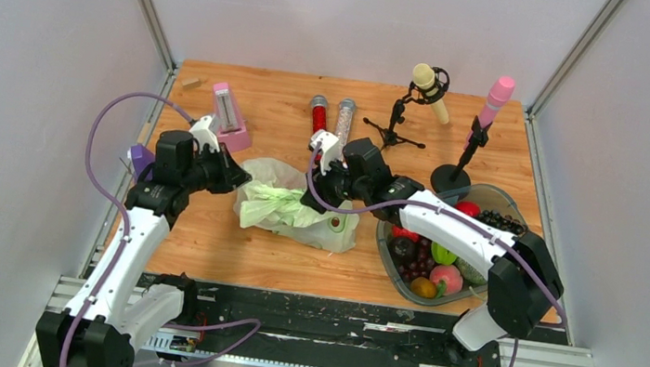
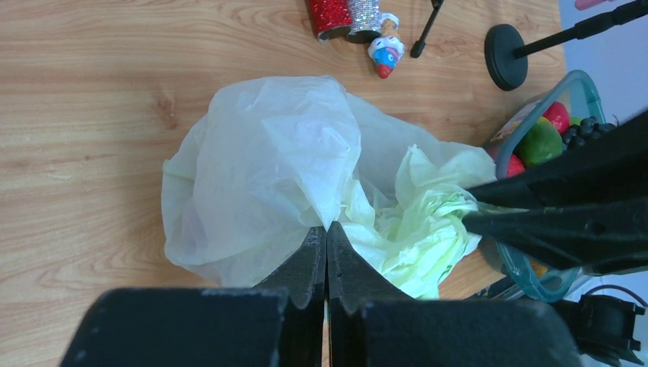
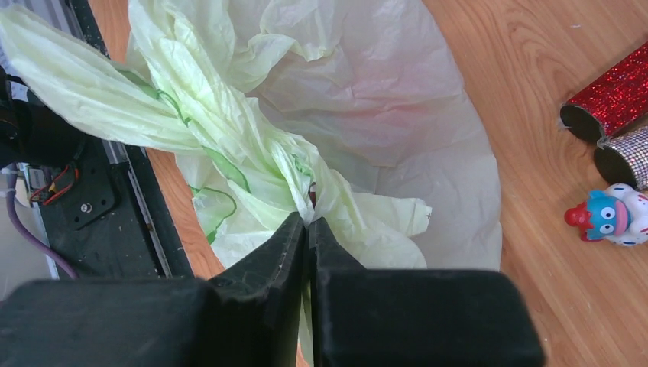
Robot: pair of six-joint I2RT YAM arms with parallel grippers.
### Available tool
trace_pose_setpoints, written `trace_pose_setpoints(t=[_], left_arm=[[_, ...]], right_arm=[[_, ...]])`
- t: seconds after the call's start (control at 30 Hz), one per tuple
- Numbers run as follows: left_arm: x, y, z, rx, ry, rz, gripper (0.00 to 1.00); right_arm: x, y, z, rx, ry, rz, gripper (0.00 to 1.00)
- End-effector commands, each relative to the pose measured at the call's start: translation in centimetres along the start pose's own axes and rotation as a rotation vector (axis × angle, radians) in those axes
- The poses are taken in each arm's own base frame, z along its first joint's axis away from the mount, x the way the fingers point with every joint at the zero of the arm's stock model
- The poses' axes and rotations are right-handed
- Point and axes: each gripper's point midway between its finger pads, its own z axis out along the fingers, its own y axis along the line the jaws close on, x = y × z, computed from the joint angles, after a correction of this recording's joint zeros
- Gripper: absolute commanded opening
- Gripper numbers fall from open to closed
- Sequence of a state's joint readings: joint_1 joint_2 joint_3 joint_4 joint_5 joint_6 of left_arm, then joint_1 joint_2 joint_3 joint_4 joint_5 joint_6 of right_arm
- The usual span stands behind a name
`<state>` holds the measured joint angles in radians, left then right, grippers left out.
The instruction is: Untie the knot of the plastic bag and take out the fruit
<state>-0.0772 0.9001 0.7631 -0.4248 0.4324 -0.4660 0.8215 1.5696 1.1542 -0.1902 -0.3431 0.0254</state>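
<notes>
Between the two grippers lies the pale green plastic bag [image 1: 286, 205], its green print too crumpled to read. On its near fold the left gripper [image 2: 326, 229] is pinched closed, while the right gripper [image 3: 308, 222] is clamped on the bunched neck. Just right of those fingers a light green fruit [image 1: 336, 223] is printed on the film of the bag. Further right, under that arm, a clear bin [image 1: 385, 247] holds dark grapes [image 1: 501, 222], a pink peach [image 1: 446, 278] and other toy fruit.
</notes>
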Motion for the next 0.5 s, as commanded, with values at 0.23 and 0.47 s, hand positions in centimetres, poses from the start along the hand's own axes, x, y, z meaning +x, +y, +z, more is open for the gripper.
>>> trace_pose_setpoints(t=[0.23,0.47], left_arm=[[-0.4,3.3,0.0,-0.203,-0.088,-0.175,0.0],[-0.2,3.9,-0.6,-0.24,-0.125,-0.24,0.0]], right_arm=[[-3.4,-1.8,-4.9,0.203,-0.194,0.043,0.0],[-3.9,-5.1,-8.6,0.44,-0.373,0.3,0.0]])
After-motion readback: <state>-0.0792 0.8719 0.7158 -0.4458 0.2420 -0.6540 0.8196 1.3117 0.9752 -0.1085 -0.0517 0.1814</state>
